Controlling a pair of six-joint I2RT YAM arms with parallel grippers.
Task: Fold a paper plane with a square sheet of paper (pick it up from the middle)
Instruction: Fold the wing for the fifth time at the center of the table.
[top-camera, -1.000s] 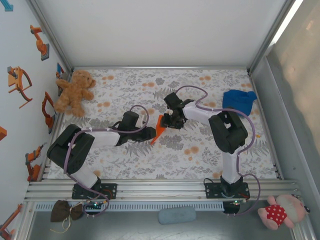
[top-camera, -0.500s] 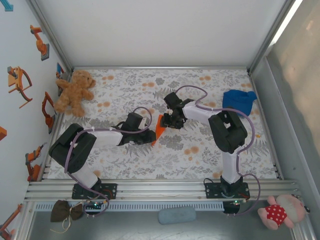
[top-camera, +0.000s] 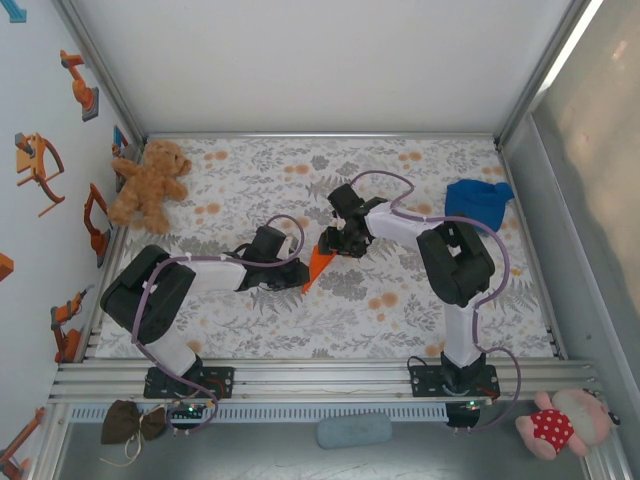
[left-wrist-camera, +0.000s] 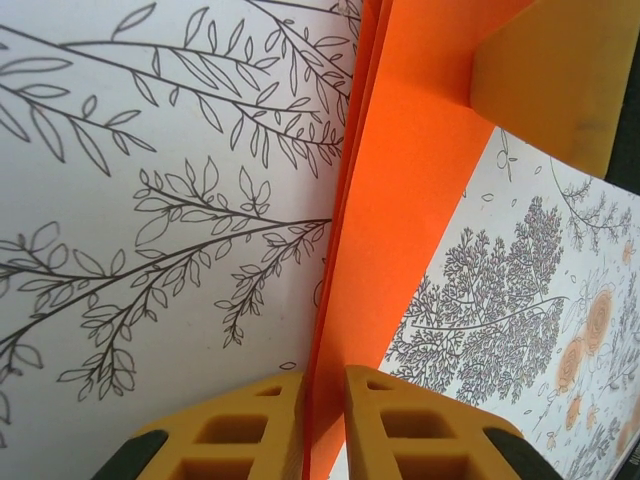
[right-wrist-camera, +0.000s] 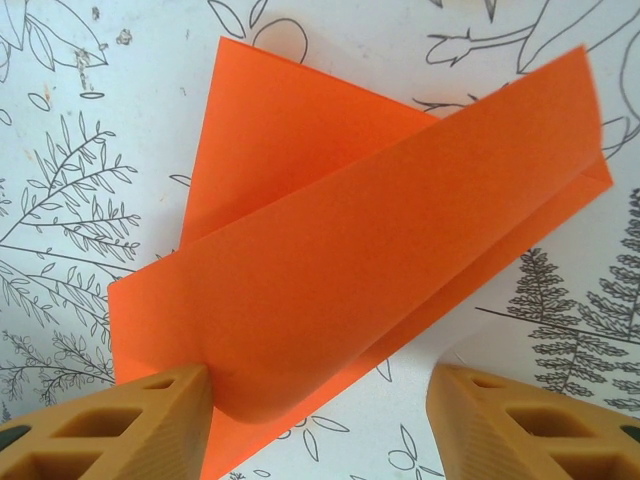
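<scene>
Far over on the left side of the counter (top-camera: 250, 330) sits a teddy bear (top-camera: 150, 185). It is not part of my job.

Next comes my left claw (left-wrist-camera: 325, 390). Its two fingers (left-wrist-camera: 245, 435) are pressed close together, and they pinch the edge of the orange paper (top-camera: 316, 263) between them. The paper stands up on its edge there, thin like a wall, with a few layers side by side.

The paper is in the middle of the counter, right between my two claws. It is not a flat square now. It is folded over, and from above it looks like a thin, pointy wedge, with the point aimed toward my side of the counter. So I think some of the folding is done. But I do not think it is a plane yet. From my right wrist I see one big flap bent over another. The bend is round and puffy, not a sharp crease, and the layers gape a little.

Then comes my right claw (right-wrist-camera: 315, 390). Its fingers are spread wide apart and it holds nothing. The puffy bend of the paper lies right beside one finger, and the other finger is well away from it.

Far on the right lies a blue cloth lump (top-camera: 478, 200), away from all this.

Here is what I guess is left. I must press the bend flat, make the wing folds, and set the plane down.
</scene>
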